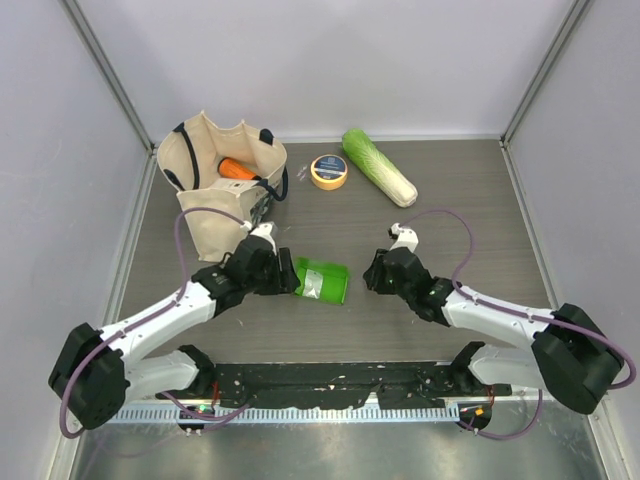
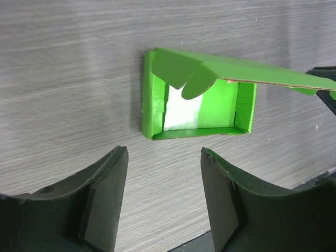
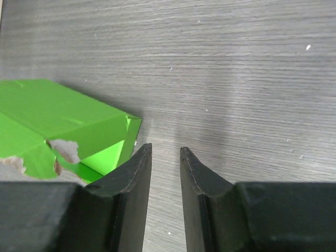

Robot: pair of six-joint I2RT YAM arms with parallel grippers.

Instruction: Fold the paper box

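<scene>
Grey wood-grain table [image 1: 330, 335]: paper box [image 1: 322, 281] lies open at frame centre.
Left gripper [image 2: 164, 157] wide, empty, below the box mouth; right gripper [image 3: 166, 149] narrow, empty, box in lower left of its view. Tuck the rounded flaps [image 2: 184, 73] inward before pressing the lid [image 2: 252, 71] shut.

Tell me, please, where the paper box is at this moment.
In the top view, the paper box lies on the table just left of centre, between the left hand and the right hand, closer to the left.
</scene>
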